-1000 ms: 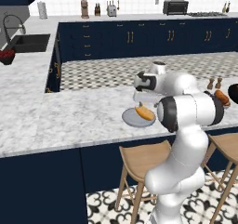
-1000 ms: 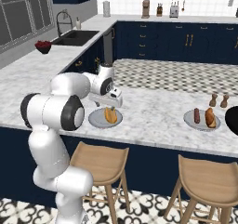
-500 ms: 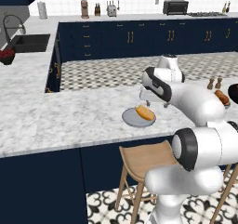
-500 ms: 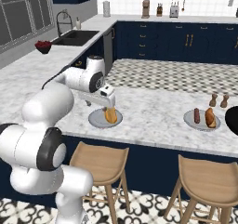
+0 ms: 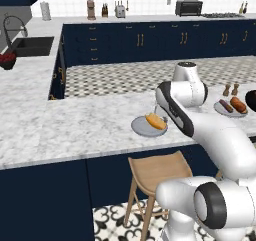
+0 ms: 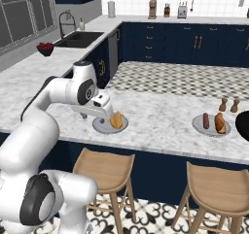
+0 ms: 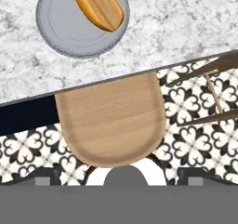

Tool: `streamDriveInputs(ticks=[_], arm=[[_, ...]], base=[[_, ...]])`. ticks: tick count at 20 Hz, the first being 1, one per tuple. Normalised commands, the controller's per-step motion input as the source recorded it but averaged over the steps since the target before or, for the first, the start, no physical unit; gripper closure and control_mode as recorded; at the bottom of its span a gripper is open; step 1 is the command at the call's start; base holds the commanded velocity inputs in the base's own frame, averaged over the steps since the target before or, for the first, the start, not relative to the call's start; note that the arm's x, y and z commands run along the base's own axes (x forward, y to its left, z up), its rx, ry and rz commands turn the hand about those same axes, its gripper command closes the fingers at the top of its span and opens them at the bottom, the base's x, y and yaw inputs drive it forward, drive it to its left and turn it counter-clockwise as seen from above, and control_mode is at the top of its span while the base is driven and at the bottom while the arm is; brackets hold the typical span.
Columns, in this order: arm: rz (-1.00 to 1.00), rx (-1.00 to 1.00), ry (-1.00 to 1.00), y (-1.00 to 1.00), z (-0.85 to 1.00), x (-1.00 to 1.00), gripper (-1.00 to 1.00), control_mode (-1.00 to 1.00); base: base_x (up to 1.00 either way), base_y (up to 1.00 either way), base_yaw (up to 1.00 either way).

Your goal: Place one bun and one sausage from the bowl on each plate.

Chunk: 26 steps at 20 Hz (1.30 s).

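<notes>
Gripper point(image 6: 103, 112) stands fully open and holds nothing, hanging just beside the near plate point(image 6: 102, 126) at the front edge of the tabletop point(image 6: 160, 119). On this plate lies one bun point(image 6: 116, 120), and in the hand view the bun point(image 7: 97, 5) sits toward one side of the plate point(image 7: 69, 32), so the other half is bare; I see no sausage there. The far plate point(image 6: 199, 127) already carries a bun point(image 6: 220, 123) and a sausage point(image 6: 205, 121). The black bowl point(image 6: 242, 126) shows only partly at the picture edge, well apart from the gripper. I judge the step now is to fetch a sausage from the bowl. To do it well, the arm should rise clear of the bun first, travel high over the far plate and the two small shakers point(image 6: 229, 105), then come down with open jaws across the sausage's short side, and later set it on the bare half.
</notes>
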Motion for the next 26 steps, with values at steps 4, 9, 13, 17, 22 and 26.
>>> streamDriveInputs(ticks=[4, 9, 13, 17, 22, 26], arm=[[0.00, 0.00, 0.00, 0.00, 0.00, 0.00, -1.00, 1.00], [0.00, 0.00, 0.00, 0.00, 0.00, 0.00, -1.00, 1.00], [0.00, 0.00, 0.00, 0.00, 0.00, 0.00, -1.00, 1.00], [0.00, 0.00, 0.00, 0.00, 0.00, 0.00, -1.00, 1.00], [0.00, 0.00, 0.00, 0.00, 0.00, 0.00, -1.00, 1.00], [0.00, 0.00, 0.00, 0.00, 0.00, 0.00, -1.00, 1.00]], base=[[-0.90, -0.34, 0.00], [-0.15, -1.00, 0.00], [0.00, -1.00, -0.01], [0.00, -1.00, 0.00], [0.00, -1.00, 0.00], [0.01, -0.99, 0.00]])
